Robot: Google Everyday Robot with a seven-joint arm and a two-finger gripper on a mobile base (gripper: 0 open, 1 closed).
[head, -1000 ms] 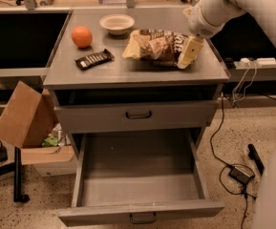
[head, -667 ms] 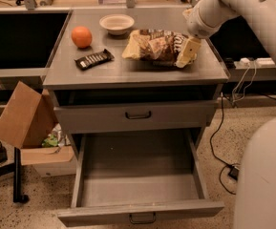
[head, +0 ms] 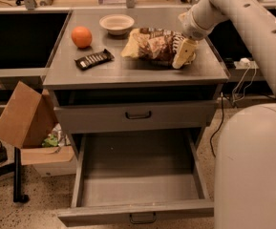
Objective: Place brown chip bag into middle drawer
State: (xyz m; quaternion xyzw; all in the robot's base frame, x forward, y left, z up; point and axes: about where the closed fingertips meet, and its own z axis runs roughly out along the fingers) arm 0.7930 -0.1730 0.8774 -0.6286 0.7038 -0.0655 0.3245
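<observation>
The brown chip bag [head: 149, 46] lies on the grey cabinet top, right of centre, crinkled, with pale yellow ends. My gripper [head: 184, 52] hangs from the white arm at the bag's right end, down against it near the cabinet's right edge. The middle drawer [head: 104, 214] is pulled out wide below, and its grey floor is bare.
An orange [head: 81, 36], a white bowl [head: 117, 23] and a black candy bar wrapper [head: 94, 59] lie on the cabinet top to the left. The shallower top drawer [head: 137, 116] is closed. A cardboard box [head: 25, 116] stands at the left. My white body [head: 252, 166] fills the lower right.
My white body has come further into view at the lower right. The gripper stays at the bag's right end, and the bag has not visibly moved.
</observation>
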